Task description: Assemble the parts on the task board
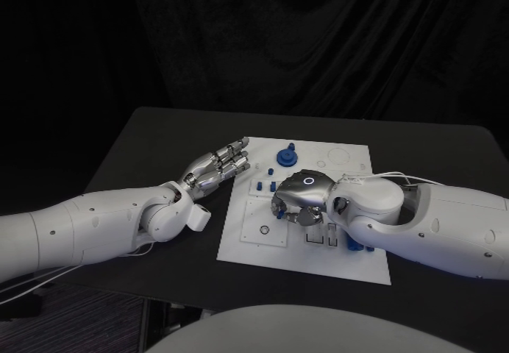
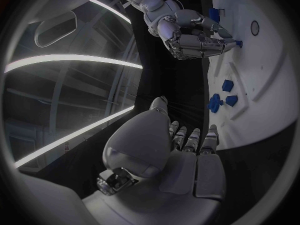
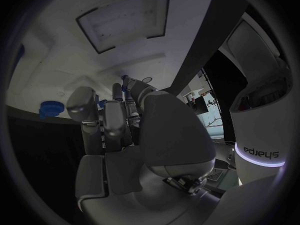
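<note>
The white task board (image 1: 318, 257) lies in the middle of the black table. My right hand (image 1: 301, 198) hovers low over its centre with fingers curled down, pinching a small blue part (image 1: 279, 211) at its fingertips. The left wrist view shows that hand (image 2: 187, 35) with the blue part (image 2: 237, 44) at its fingertips against the board (image 2: 269, 80). In the right wrist view the right hand (image 3: 125, 135) reaches toward the board (image 3: 75, 60). My left hand (image 1: 218, 169) hovers open with fingers straight at the board's left edge and holds nothing. A round blue knob (image 1: 286, 156) stands at the board's far side.
Small blue parts (image 1: 271, 172) sit near the left hand and at the board's near right (image 1: 351, 243). A round hole (image 1: 263, 232) marks the board's near left. Bare black table (image 1: 148, 140) spreads to the left and at the far side.
</note>
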`<state>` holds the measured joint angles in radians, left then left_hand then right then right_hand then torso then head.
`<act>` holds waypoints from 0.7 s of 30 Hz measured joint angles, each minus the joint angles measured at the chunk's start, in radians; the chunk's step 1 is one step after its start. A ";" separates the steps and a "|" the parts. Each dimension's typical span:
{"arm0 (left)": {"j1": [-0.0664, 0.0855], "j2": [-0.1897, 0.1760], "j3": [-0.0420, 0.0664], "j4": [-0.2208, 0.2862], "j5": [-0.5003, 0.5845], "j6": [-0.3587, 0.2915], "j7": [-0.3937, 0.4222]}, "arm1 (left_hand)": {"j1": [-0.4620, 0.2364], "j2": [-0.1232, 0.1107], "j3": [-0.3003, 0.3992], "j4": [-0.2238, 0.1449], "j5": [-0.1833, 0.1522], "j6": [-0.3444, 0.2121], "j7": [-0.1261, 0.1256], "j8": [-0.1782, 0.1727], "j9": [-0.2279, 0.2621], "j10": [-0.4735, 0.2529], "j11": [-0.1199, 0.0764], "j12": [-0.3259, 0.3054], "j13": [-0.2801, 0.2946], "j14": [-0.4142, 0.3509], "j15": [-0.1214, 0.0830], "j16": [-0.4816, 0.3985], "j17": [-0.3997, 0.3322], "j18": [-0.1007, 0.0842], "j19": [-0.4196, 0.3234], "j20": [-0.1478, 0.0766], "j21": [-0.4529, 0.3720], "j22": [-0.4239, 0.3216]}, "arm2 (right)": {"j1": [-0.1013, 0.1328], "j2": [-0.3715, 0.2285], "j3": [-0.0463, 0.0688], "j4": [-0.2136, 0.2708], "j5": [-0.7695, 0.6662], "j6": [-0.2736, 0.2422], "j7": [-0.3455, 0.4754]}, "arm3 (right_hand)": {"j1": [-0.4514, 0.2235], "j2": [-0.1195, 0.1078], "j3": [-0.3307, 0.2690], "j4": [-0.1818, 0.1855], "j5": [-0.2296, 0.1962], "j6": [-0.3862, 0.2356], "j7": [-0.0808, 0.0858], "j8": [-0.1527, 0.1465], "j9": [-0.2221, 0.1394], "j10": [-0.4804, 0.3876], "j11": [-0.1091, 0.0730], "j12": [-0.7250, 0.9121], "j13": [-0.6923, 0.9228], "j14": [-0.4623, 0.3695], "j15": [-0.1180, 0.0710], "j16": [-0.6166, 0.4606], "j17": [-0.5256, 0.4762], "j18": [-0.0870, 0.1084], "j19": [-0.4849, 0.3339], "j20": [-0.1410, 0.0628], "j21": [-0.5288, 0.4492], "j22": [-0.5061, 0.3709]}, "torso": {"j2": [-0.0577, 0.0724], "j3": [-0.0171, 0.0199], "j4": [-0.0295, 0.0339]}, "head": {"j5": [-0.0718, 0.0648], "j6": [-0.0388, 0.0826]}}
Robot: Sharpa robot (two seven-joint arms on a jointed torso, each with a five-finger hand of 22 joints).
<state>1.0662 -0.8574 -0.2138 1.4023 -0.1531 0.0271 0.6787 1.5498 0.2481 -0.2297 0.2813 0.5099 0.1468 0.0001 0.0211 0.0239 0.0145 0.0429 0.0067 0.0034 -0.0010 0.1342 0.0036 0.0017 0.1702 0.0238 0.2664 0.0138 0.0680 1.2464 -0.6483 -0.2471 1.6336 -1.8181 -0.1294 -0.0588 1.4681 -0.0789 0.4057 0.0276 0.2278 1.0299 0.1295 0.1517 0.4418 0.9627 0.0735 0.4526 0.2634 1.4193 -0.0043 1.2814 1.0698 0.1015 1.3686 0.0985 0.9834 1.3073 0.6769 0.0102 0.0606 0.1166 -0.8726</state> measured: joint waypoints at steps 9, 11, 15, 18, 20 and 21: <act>-0.001 0.001 0.000 -0.002 0.000 0.002 0.000 | 0.000 0.000 0.003 -0.003 0.000 0.004 0.004 0.000 0.000 0.000 0.000 0.000 0.000 0.002 0.002 0.000 -0.001 0.000 0.000 0.000 0.000 0.001 | 0.000 0.007 0.000 -0.004 -0.020 0.000 -0.002 | 0.000 0.000 0.000 0.000 0.000 0.002 0.002 -0.003 -0.001 0.006 0.001 -0.004 0.000 -0.004 0.004 -0.004 -0.005 0.000 0.000 0.000 -0.004 0.000 | 0.000 0.0000 0.0002 | 0.000 0.000; -0.001 0.001 0.000 -0.002 0.000 0.003 0.000 | 0.000 0.000 0.003 -0.003 0.000 0.004 0.004 0.000 0.000 0.000 0.000 0.000 0.000 0.002 0.002 0.000 -0.001 0.000 0.000 0.000 0.000 0.001 | 0.000 0.010 0.000 -0.006 -0.023 0.000 -0.002 | 0.000 0.000 0.000 0.000 0.000 0.002 0.002 -0.003 -0.002 0.008 0.000 -0.004 0.000 -0.004 0.004 -0.004 -0.005 0.000 0.000 0.000 -0.004 0.000 | 0.000 0.0001 0.0002 | 0.000 0.000; -0.001 0.001 0.000 -0.002 0.000 0.005 0.000 | 0.000 0.000 0.003 -0.003 0.000 0.004 0.004 0.000 0.000 0.000 0.000 0.000 0.000 0.002 0.002 0.000 -0.001 0.000 0.000 0.000 0.000 0.001 | -0.001 0.015 0.000 -0.008 -0.028 -0.001 -0.002 | -0.004 -0.004 0.000 0.000 0.000 0.002 0.002 -0.003 -0.004 0.008 0.000 -0.004 -0.001 -0.004 0.004 -0.004 -0.005 0.000 0.000 0.000 -0.004 0.000 | 0.000 0.0001 0.0001 | 0.001 0.000; -0.001 0.001 0.000 -0.002 0.000 0.006 0.000 | 0.000 0.000 0.003 -0.003 0.000 0.004 0.004 0.000 0.000 0.000 0.000 0.000 0.000 0.001 0.003 0.000 -0.001 0.000 0.000 0.000 0.000 0.001 | -0.002 0.016 0.000 -0.008 -0.030 -0.001 -0.002 | -0.004 -0.004 0.000 0.000 0.000 0.002 0.002 -0.007 -0.004 0.008 0.000 -0.004 -0.001 -0.004 0.004 -0.004 -0.005 0.000 -0.004 0.004 -0.004 0.000 | 0.000 0.0001 -0.0001 | 0.001 0.000; -0.002 0.001 0.000 -0.002 0.000 0.006 0.000 | 0.000 0.000 0.003 -0.003 0.000 0.004 0.004 0.000 0.000 0.000 0.000 0.000 0.000 -0.002 0.005 0.000 -0.001 0.000 0.000 0.000 0.000 0.001 | -0.002 0.018 0.000 -0.009 -0.031 -0.001 -0.002 | -0.004 -0.004 0.000 0.000 0.000 0.002 0.002 -0.007 -0.004 0.008 0.000 -0.004 -0.001 -0.004 0.004 -0.004 -0.005 0.000 -0.004 0.004 -0.004 0.000 | 0.000 0.0001 -0.0002 | 0.001 0.000; -0.002 0.001 0.000 -0.002 0.000 0.007 0.000 | 0.000 0.000 0.003 -0.003 0.000 0.004 0.004 0.000 0.000 0.000 0.000 0.000 0.000 -0.002 0.005 0.000 -0.001 0.000 0.000 0.000 0.000 0.001 | -0.003 0.019 0.000 -0.009 -0.032 -0.001 -0.002 | -0.004 -0.004 0.000 0.000 0.000 0.002 0.002 -0.007 -0.004 0.008 0.000 -0.004 -0.001 -0.004 0.004 -0.004 -0.005 0.000 -0.004 0.004 -0.004 0.000 | 0.000 0.0001 -0.0002 | 0.001 0.000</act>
<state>1.0646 -0.8561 -0.2139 1.4002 -0.1531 0.0339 0.6787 1.5498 0.2481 -0.2269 0.2785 0.5099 0.1503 0.0036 0.0210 0.0237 0.0144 0.0429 0.0067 0.0034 -0.0032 0.1395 0.0036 0.0009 0.1703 0.0238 0.2664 0.0138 0.0692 1.2438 -0.6297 -0.2468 1.6250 -1.8498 -0.1302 -0.0608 1.4642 -0.0830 0.4056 0.0276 0.2278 1.0322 0.1319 0.1449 0.4376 0.9703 0.0733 0.4491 0.2623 1.4158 -0.0007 1.2773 1.0648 0.1016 1.3651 0.1020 0.9795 1.3073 0.6769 0.0103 0.0604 0.1180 -0.8726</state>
